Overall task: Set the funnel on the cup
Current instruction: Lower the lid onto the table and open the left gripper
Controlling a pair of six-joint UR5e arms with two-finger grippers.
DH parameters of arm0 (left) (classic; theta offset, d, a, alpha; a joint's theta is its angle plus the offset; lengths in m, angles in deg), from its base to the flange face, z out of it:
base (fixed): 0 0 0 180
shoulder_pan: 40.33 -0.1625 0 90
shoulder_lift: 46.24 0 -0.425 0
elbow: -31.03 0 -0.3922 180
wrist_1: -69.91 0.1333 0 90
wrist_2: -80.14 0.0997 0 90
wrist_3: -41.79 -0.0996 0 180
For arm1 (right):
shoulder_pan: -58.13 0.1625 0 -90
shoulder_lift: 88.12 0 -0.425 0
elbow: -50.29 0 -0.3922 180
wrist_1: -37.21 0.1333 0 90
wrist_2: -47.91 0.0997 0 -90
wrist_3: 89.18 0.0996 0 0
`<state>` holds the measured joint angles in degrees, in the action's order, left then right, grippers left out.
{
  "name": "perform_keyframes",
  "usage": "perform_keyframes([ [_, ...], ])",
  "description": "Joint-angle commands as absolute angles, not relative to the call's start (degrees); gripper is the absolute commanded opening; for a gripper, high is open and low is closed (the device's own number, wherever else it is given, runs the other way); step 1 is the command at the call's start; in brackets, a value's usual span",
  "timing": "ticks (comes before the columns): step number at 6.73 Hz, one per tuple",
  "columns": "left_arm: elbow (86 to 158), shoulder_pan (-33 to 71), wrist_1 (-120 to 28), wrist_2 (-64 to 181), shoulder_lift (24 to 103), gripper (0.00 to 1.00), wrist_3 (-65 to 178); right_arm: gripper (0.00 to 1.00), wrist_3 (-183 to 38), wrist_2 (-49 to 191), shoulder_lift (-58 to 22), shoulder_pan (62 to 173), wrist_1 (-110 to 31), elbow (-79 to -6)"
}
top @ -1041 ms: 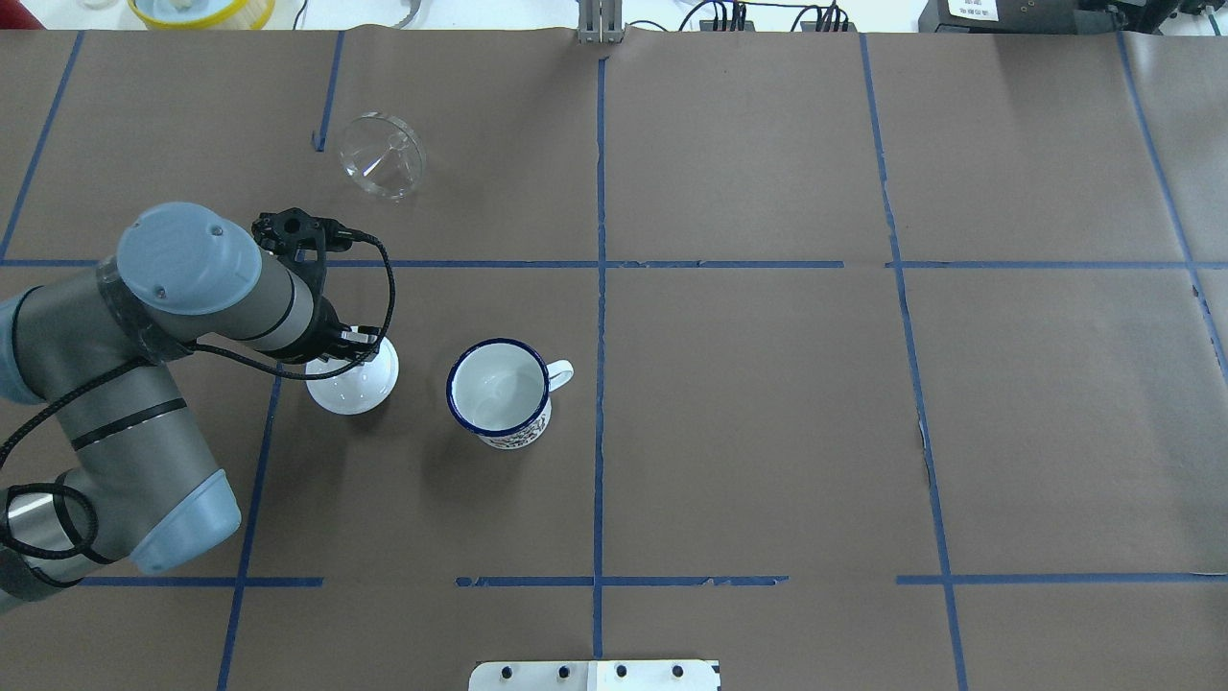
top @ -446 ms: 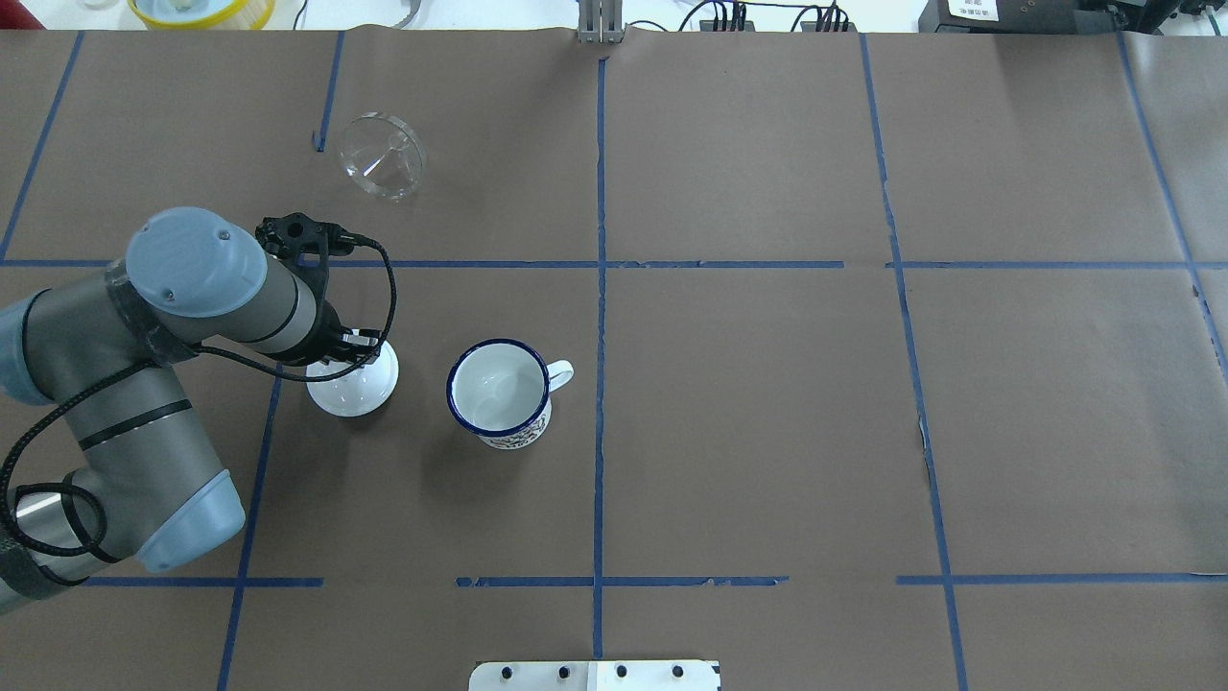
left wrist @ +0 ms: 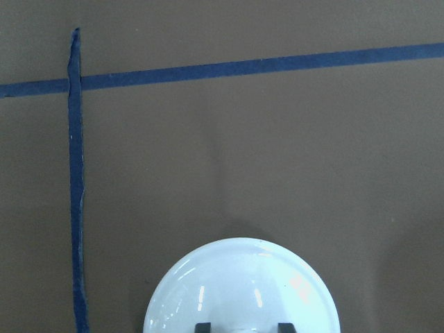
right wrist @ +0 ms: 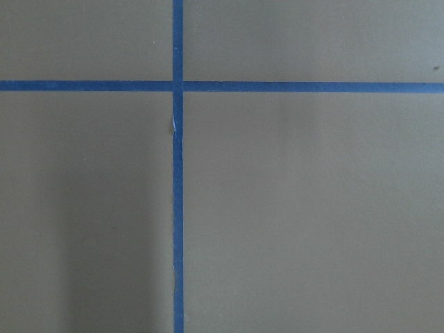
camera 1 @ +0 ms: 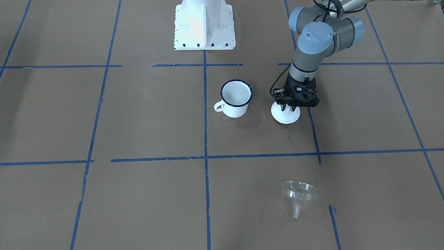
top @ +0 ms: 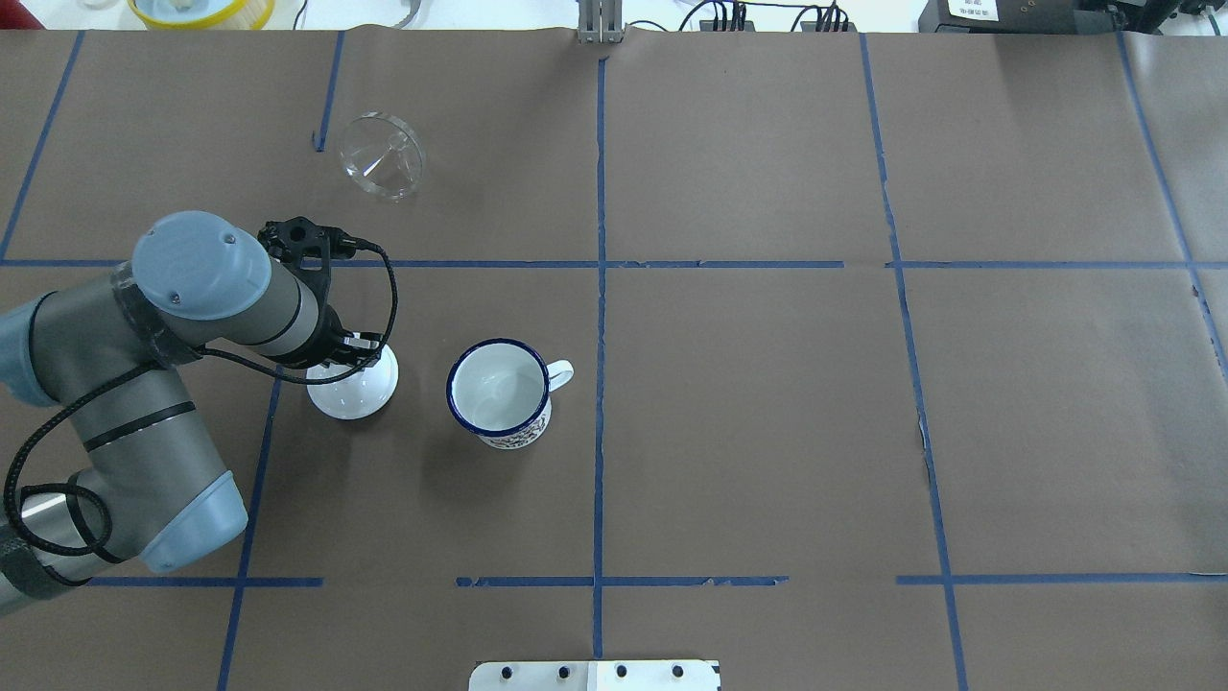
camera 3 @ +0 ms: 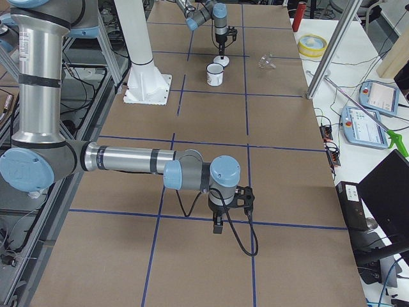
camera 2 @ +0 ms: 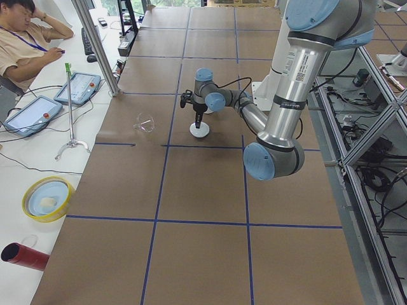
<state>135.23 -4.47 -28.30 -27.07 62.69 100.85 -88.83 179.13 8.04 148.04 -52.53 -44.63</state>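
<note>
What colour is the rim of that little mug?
Dark blue, around a white cup; it shows best in the overhead view.

— Can you see the knob on the lid point(camera 1: 286, 118)?
— Barely. From the front the left gripper point(camera 1: 288, 108) covers most of it, and from overhead the arm point(top: 230, 307) hides it along with the lid's left part.
— And the left wrist view?
— The bottom edge cuts the lid off there. Only two dark fingertips point(left wrist: 202, 327) peek in, with a bit of the knob between them.
— Are they gripping?
— Yes.
— The right gripper point(camera 3: 217, 225)?
— It shows only from the right end, open and empty. The funnel point(camera 3: 266, 62) there is a faint speck.
</note>
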Motion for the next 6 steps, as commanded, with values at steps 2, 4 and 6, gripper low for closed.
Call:
perform_keyframes([
  [2,135.18,-4.65,-28.26,-27.09,62.75,1.00,100.94,1.00,-88.83,179.13,8.04,148.04,-52.53,-44.63],
  [4,139.64,-4.12,-28.17,-26.65,64.75,1.00,111.76,1.00,-88.83,179.13,8.04,148.04,-52.53,-44.63],
  [6,139.40,-0.44,-37.15,-21.24,67.05,1.00,135.64,1.00,-88.83,179.13,8.04,148.04,-52.53,-44.63],
])
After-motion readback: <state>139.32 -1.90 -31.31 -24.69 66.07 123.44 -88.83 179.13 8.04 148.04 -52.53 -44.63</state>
